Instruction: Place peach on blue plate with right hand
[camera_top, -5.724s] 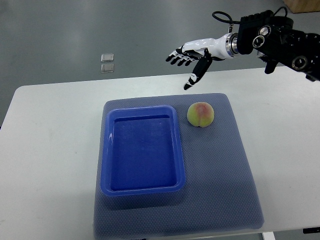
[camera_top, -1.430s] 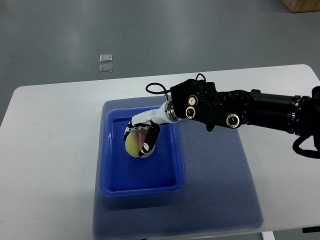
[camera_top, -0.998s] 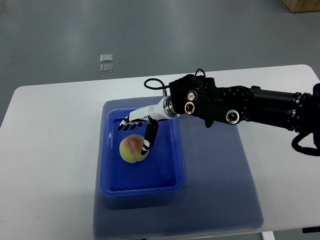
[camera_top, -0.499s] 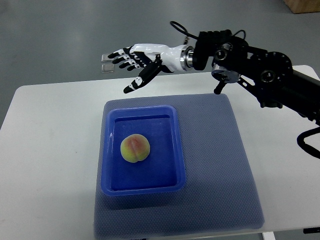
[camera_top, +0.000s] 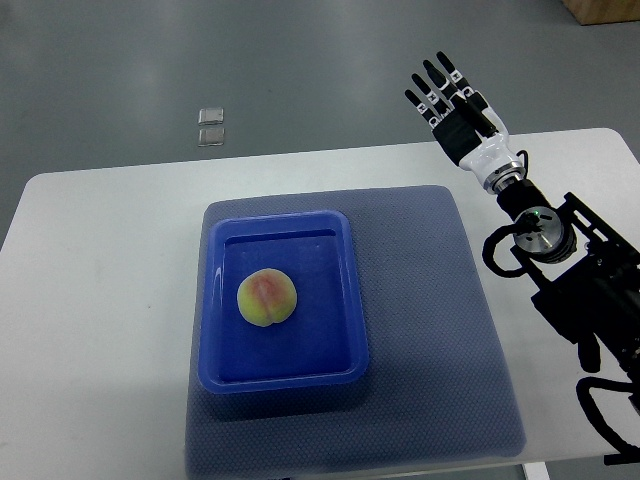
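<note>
Table: white top, rounded corners; grey floor beyond its far edge.
Mat: grey-blue, textured, flat on the table, roughly centred, reaching the near edge.
On mat: blue plate, left half, rectangular with a raised rim.
Rest of table: bare.

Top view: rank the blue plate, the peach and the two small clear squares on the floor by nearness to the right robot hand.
From the right robot hand, open at upper right:
1. Blue plate, centre, its right rim nearest.
2. Peach, in the plate, left of middle.
3. Clear squares, floor, upper left; close to the peach's rank.
</note>
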